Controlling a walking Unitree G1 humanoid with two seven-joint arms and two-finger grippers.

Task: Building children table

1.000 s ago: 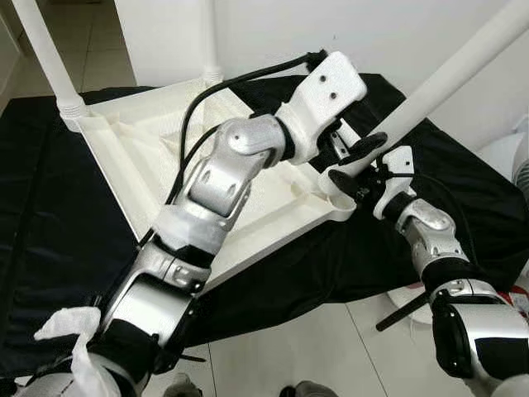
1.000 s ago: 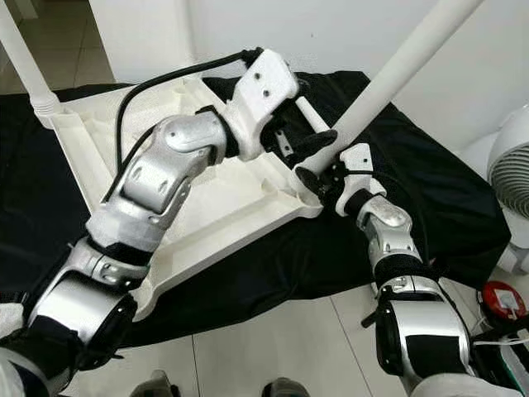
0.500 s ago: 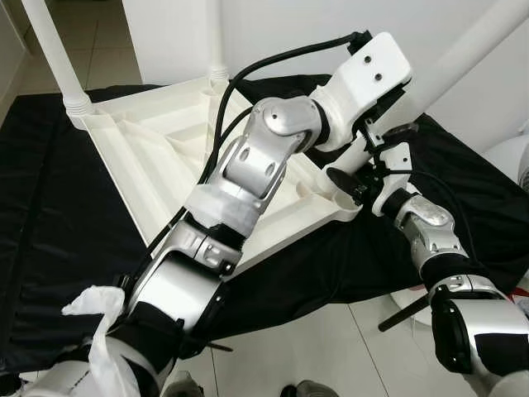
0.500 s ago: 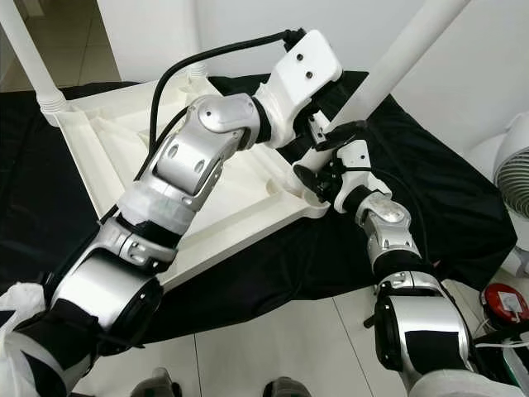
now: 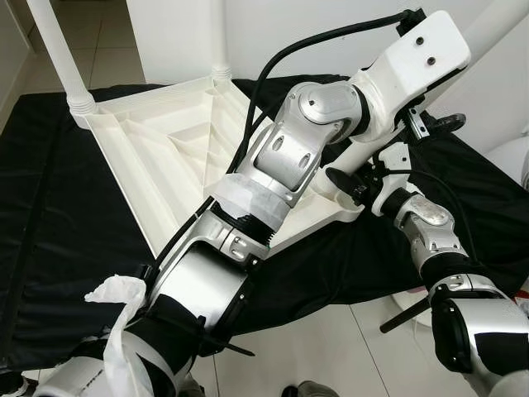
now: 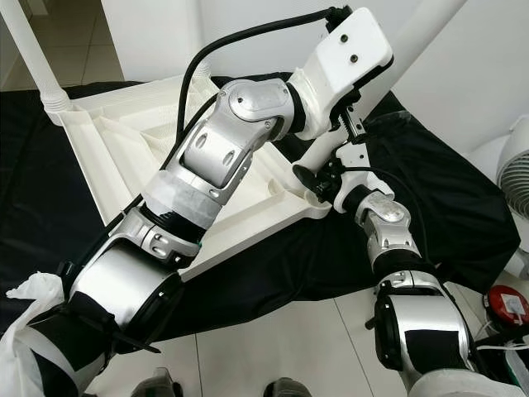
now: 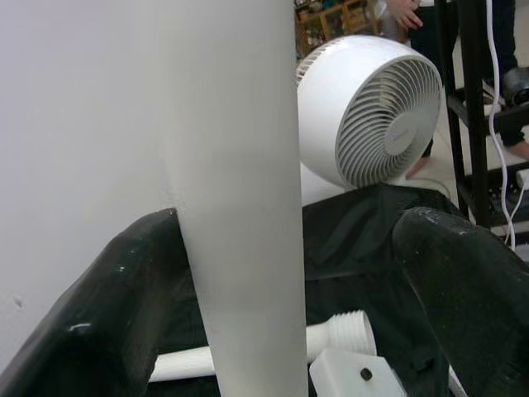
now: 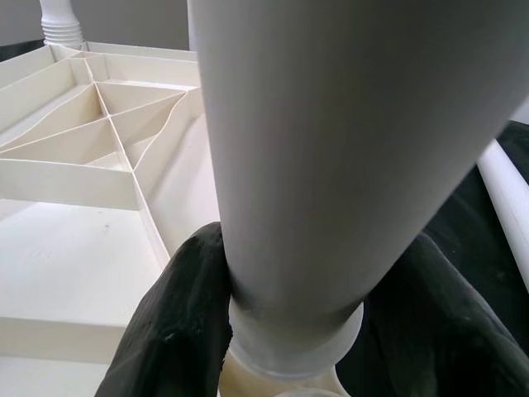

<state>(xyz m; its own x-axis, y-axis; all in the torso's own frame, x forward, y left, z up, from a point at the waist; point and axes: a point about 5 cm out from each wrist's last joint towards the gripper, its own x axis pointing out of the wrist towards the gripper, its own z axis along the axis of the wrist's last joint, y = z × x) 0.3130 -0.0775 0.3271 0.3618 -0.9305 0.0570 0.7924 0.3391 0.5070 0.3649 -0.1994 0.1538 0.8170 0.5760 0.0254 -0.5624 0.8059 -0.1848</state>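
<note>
The white tabletop (image 5: 165,141) lies upside down on a black cloth (image 5: 50,215). A white table leg (image 6: 421,33) leans up to the right from the near right corner socket. My right gripper (image 5: 351,182) is shut on the leg's base just above the socket, with a black finger (image 8: 178,322) pressed against each side of the leg (image 8: 331,124). My left gripper (image 5: 434,103) is higher up the same leg (image 7: 240,207). It stands open around the leg: one finger (image 7: 107,306) touches it, the other (image 7: 463,289) is apart from it.
Two legs stand screwed into the far corners (image 5: 54,50) (image 5: 216,41). A spare leg (image 7: 273,343) with a threaded end lies on the cloth. A white fan (image 7: 372,116) stands at the right, with a black rack (image 7: 479,99) and a person's hand (image 7: 405,12) beyond it. A wall is close behind.
My left gripper has slid up the tilted leg, away from the socket, and the arm has stretched out. My right gripper has stayed on the leg's base.
</note>
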